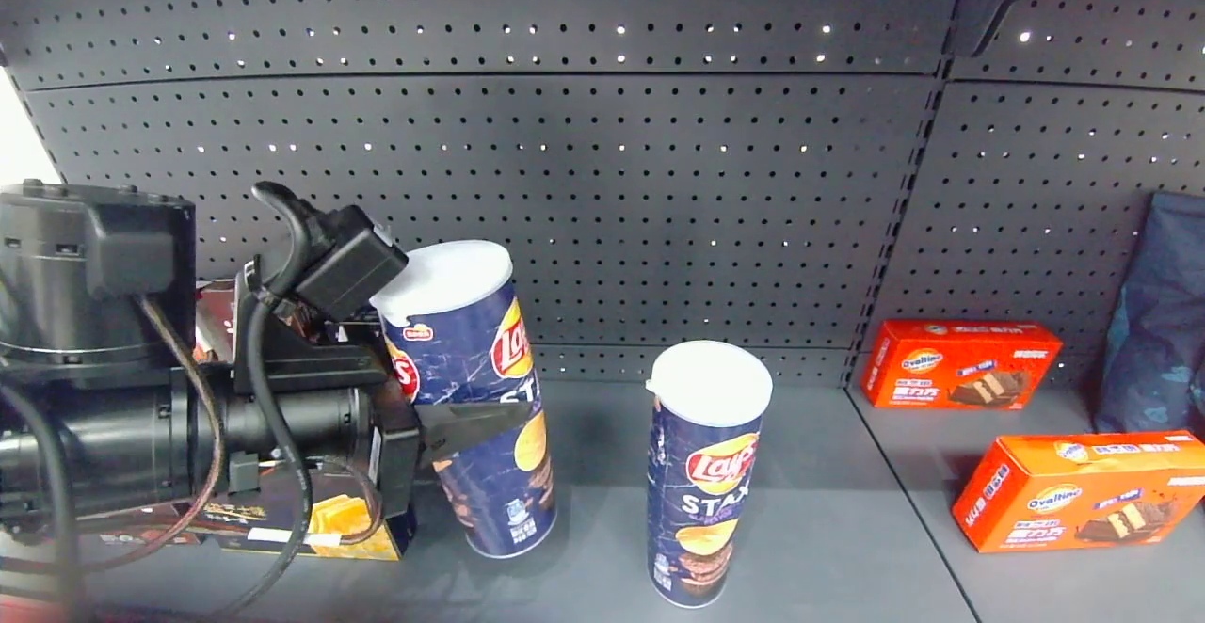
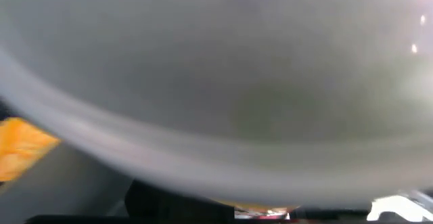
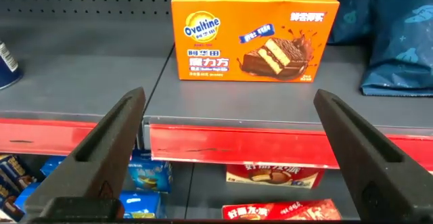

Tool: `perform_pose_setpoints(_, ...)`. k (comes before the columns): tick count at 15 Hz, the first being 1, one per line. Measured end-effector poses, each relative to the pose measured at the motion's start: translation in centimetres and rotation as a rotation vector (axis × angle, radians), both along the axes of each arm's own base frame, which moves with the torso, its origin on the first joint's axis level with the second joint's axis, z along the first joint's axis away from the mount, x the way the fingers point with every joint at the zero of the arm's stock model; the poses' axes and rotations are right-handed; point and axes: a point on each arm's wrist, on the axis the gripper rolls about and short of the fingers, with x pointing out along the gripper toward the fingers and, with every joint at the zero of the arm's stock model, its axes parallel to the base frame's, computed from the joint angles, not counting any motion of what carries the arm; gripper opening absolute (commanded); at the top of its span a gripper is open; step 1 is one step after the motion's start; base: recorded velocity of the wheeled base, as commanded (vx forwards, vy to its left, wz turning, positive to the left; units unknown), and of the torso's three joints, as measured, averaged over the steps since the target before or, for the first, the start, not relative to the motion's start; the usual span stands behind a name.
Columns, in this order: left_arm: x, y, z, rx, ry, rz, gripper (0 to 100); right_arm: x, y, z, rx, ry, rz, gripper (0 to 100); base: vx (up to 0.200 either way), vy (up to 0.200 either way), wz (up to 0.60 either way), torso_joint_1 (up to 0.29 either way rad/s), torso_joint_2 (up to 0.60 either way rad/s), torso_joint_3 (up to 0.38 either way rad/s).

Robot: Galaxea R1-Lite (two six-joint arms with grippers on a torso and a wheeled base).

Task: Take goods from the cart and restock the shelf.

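Shop, snack aisle. Dark perforated back panel (image 1: 612, 181) behind grey metal shelf (image 1: 828, 529). Packaged goods stand label-out: tilted chip can (image 1: 471, 388), second can (image 1: 706, 472), orange cake boxes (image 1: 1083, 491). Red strip (image 3: 237, 146) runs along shelf front edge. Tier below holds biscuit packs (image 3: 149, 176) and pie boxes (image 3: 270, 176).

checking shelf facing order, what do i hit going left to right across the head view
tilted chip can → upright chip can → rear orange box → blue bag
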Motion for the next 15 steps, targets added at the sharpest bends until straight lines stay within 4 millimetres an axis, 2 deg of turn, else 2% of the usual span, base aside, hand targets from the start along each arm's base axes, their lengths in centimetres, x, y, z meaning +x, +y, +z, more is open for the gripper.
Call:
perform_pose_setpoints(7,4.1,-2.1,0.6,0.015,-0.043,0.012,0,0.0,0.0,0.0,0.0,0.0,-0.001,100,0.0,0.0,0.0,0.0,0.0,0.0)
perform_pose_setpoints(15,6.7,-3.5,-1.7,0.05,0.023,0.003,0,0.0,0.0,0.0,0.0,0.0,0.0,100,0.0,0.0,0.0,0.0,0.0,0.0)
